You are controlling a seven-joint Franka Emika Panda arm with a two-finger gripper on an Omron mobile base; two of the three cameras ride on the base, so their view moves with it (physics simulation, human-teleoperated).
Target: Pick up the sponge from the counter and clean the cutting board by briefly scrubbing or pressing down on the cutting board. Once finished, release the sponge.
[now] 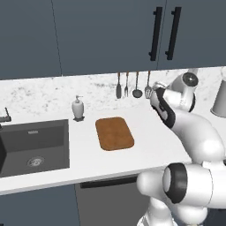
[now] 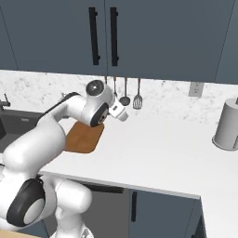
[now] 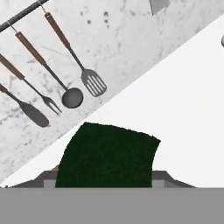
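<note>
While the sponge [image 3: 107, 155] fills the lower centre of the hand view, dark green face toward the camera, treat it as held: the jaws appear to pinch it by its two sides, above the table [image 1: 145, 148]. Expect a light, soft, compressible block, so keep hold across the short sides. Note the cutting board [image 1: 114, 133] lying flat left of the gripper [image 2: 122, 113].

We're looking at a rendered home kitchen. There's a white stone worktop [image 1: 145, 150] with a dark sink [image 1: 34, 148], a soap dispenser [image 1: 78, 107], hanging utensils [image 1: 132, 85], and slate-blue cabinets [image 1: 110, 35] overhead.
</note>
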